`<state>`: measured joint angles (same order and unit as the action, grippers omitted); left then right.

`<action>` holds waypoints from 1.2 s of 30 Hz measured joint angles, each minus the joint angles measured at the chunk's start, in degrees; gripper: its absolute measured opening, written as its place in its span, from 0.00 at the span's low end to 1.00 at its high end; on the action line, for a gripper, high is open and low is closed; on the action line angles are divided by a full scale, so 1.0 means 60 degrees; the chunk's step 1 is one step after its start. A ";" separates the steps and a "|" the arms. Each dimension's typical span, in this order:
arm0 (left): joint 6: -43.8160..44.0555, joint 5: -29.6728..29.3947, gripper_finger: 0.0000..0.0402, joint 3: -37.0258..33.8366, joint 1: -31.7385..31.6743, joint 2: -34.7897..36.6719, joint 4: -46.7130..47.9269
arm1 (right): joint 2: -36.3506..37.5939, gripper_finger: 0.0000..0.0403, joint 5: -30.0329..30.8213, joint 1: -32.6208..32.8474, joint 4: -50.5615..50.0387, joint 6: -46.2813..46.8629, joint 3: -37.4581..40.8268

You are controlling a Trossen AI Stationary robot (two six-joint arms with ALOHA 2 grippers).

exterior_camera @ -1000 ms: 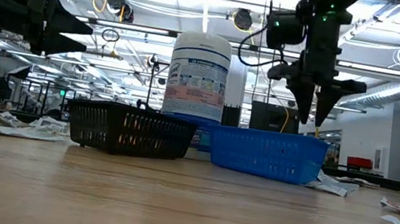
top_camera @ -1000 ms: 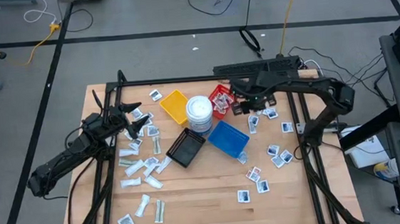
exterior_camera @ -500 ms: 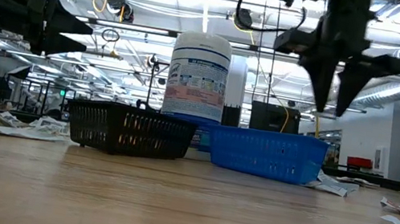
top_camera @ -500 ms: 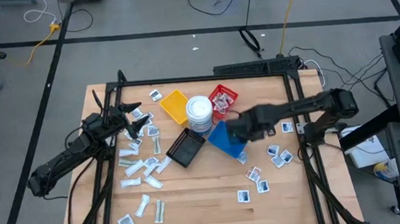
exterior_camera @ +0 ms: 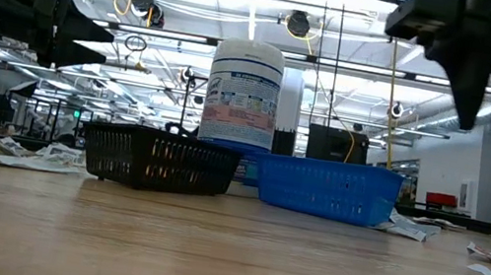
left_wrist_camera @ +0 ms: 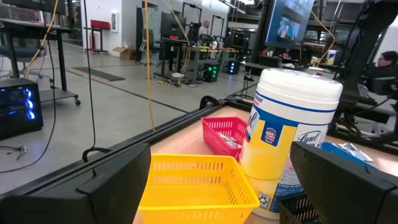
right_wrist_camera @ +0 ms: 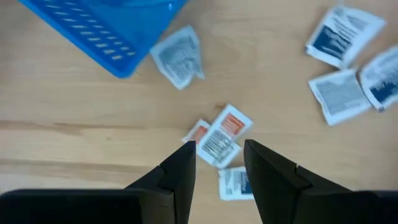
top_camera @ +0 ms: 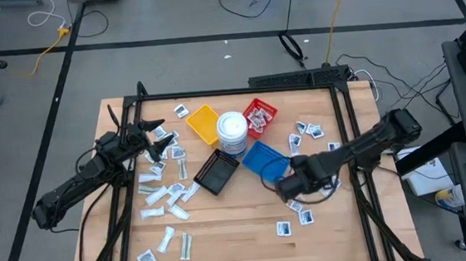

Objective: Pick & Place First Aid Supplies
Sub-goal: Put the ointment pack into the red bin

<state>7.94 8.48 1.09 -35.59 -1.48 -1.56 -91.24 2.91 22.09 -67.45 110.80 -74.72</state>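
Small flat white packets lie scattered on the wooden table, one group at the left (top_camera: 161, 196) and another at the right (top_camera: 310, 129). My right gripper (top_camera: 291, 189) hovers open over the table beside the blue tray (top_camera: 262, 157). In the right wrist view its fingers (right_wrist_camera: 219, 157) point down at a pair of orange-printed packets (right_wrist_camera: 221, 139) lying flat, without touching them. A crumpled packet (right_wrist_camera: 179, 56) lies beside the tray's corner. My left gripper (top_camera: 157, 135) waits open above the left packets, facing the yellow tray (left_wrist_camera: 193, 180).
The white tub (top_camera: 232, 129) stands between the yellow tray (top_camera: 203, 123), red tray (top_camera: 258, 115), black tray (top_camera: 216, 172) and blue tray. The red tray holds some packets. More packets lie near the right gripper (right_wrist_camera: 339, 93) and toward the near edge (top_camera: 284, 227). Black frame rails run along both table sides.
My right gripper has swung from above the red tray toward the table's near edge, passing over the blue tray, and now hangs over the packets just beyond that tray. The left arm and the trays have kept still.
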 joint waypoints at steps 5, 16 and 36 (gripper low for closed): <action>0.0000 0.0001 0.98 0.0000 0.0002 0.0001 0.0000 | 0.0000 0.32 -0.0007 0.0346 -0.0193 0.0678 0.0209; 0.0000 0.0002 0.98 0.0002 0.0000 0.0002 0.0000 | -0.0011 0.32 -0.0335 0.0511 0.2870 0.1204 0.2213; 0.0000 0.0001 0.98 -0.0001 0.0000 0.0001 0.0000 | -0.0619 0.31 -0.0960 0.0706 0.4962 0.1604 0.3751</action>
<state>7.94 8.49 1.09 -35.59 -1.48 -1.56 -94.96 -2.85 26.33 -37.67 120.42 -52.21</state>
